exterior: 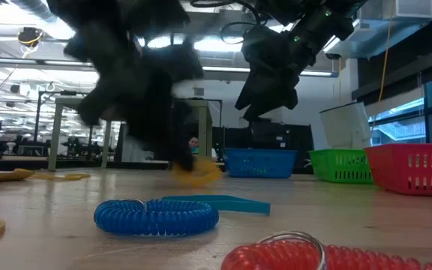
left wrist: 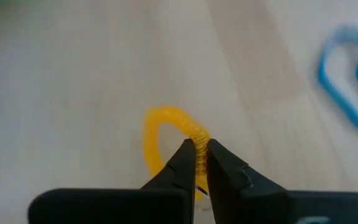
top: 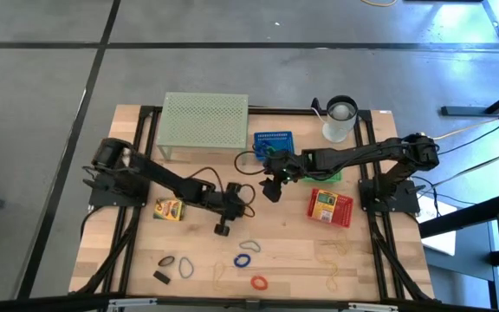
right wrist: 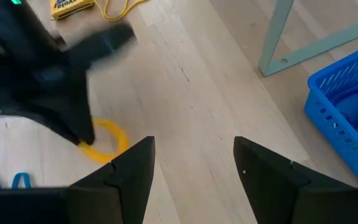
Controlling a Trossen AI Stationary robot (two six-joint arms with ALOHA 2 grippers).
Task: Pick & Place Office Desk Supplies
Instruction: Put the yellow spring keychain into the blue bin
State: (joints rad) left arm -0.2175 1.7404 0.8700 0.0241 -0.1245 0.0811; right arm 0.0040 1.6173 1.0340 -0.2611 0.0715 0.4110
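Observation:
A yellow coiled rubber-band loop (left wrist: 160,127) is in my left gripper (left wrist: 197,144), which is shut on it over the middle of the table (top: 223,228). In the right wrist view the loop (right wrist: 109,144) hangs under that gripper's dark tip. My right gripper (right wrist: 194,158) hovers open above the table (top: 271,189), just to the right of the left one, with nothing between its fingers. Blue (exterior: 156,216), red (exterior: 291,256) and other loops (top: 251,247) lie flat near the front edge. A yellow-green card box (top: 169,209) lies at the left. My left gripper pinches one side of the yellow loop's coiled strand (left wrist: 199,138) between its two fingertips. The fingers slant down from the table's left side. The rest of the loop hangs below and ahead of the fingers, low over the table (exterior: 197,172); whether its lower end touches the wood I cannot tell.
A pale green mesh stand (top: 204,120), a blue basket (top: 273,141) and a white cup (top: 340,120) stand along the far edge. A red basket (top: 330,206) is at the right, a green one (exterior: 340,165) beside it. A black clip (top: 161,277) lies front left.

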